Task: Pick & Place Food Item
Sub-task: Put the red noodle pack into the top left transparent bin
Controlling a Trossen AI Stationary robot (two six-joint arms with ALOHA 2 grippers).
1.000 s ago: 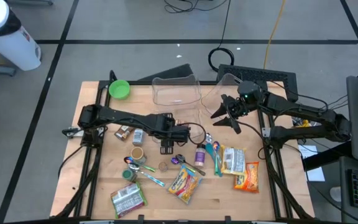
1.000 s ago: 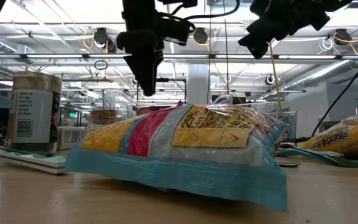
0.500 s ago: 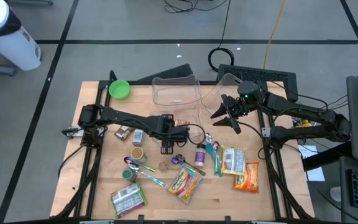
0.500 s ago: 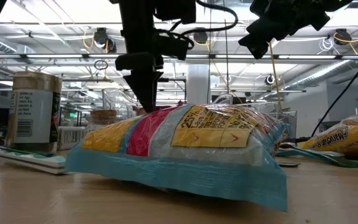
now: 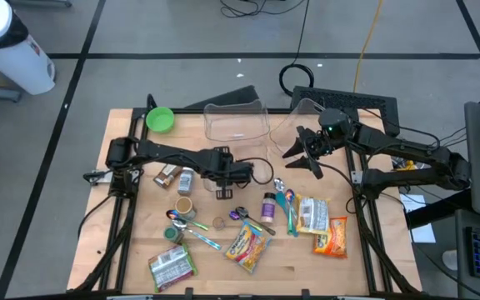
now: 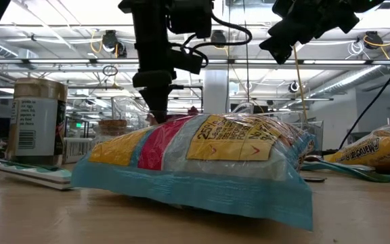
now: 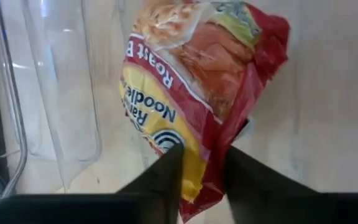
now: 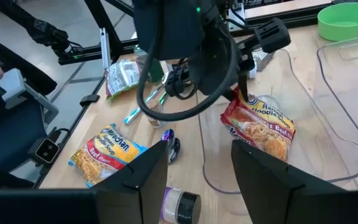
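Mid-table, near back: my left gripper (image 7: pixel 199 163) is closing on the bottom edge of a red-yellow ramen noodle pack (image 7: pixel 194 87), which still rests in a clear bin.
Pack location: off the wood, inside a clear plastic bin (image 7: pixel 61 81); right wrist view puts the pack (image 8: pixel 258 126) on the bin's floor area, near its curved rim.
Left grip: fingers still closing on the wrapper's seam, the pack's edge between them.
Edges: clear bins (image 5: pixel 237 122) sit at the table's (image 5: pixel 132 242) back edge; green bowl (image 5: pixel 159 119) at back-left corner.
Open room: bare wood btwn the bins and the clutter row; front-left strip of table also free.
Clutter toward front: jar (image 6: pixel 38 120), spoons (image 5: pixel 192 231), small black-capped bottle (image 5: pixel 268 203), several more noodle packs (image 5: pixel 248 244), one big in the low view (image 6: pixel 195 163).
Right gripper (image 8: pixel 199 163): raised over the back-right of the table, fingers apart, nothing between them, touching nothing.
Right-side room: a gap separates my two arms.
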